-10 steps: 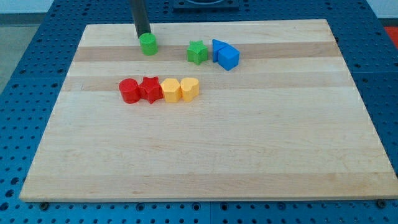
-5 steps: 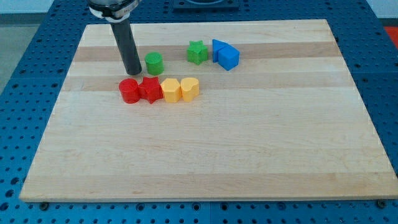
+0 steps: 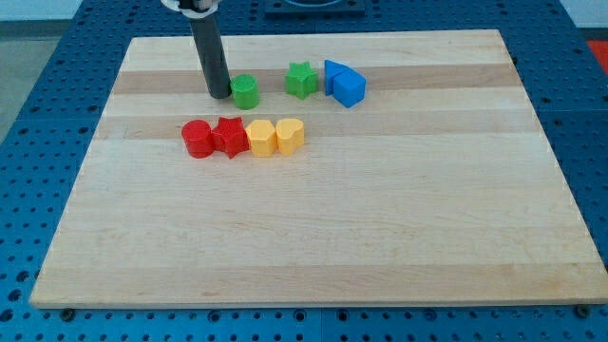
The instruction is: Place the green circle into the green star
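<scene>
The green circle [image 3: 246, 92] sits on the wooden board near the view's top. The green star [image 3: 302, 80] lies to its right with a gap between them. My tip [image 3: 220, 95] rests on the board just left of the green circle, close to or touching its left side. The dark rod rises from the tip out of the view's top.
Two blue blocks [image 3: 345, 84] sit right against the green star's right side. A row of a red circle [image 3: 198, 139], red star [image 3: 230, 137] and two yellow blocks [image 3: 275, 137] lies below the green circle. The board's top edge [image 3: 313, 35] is close behind.
The green circle has moved down and to the right, toward the green star. My tip swung from above the circle to its left side and followed it right.
</scene>
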Motion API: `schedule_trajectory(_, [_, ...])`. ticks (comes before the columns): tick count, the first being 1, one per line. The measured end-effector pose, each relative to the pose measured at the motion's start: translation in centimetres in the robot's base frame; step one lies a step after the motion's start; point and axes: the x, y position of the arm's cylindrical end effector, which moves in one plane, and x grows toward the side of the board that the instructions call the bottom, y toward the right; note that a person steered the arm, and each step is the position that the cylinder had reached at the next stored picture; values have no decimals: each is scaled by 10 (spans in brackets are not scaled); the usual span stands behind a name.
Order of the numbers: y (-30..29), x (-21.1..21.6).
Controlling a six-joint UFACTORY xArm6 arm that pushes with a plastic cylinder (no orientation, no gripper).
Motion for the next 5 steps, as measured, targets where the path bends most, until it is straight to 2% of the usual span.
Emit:
schedule_trajectory(2, [13,4])
schedule_trajectory(5, [48,39])
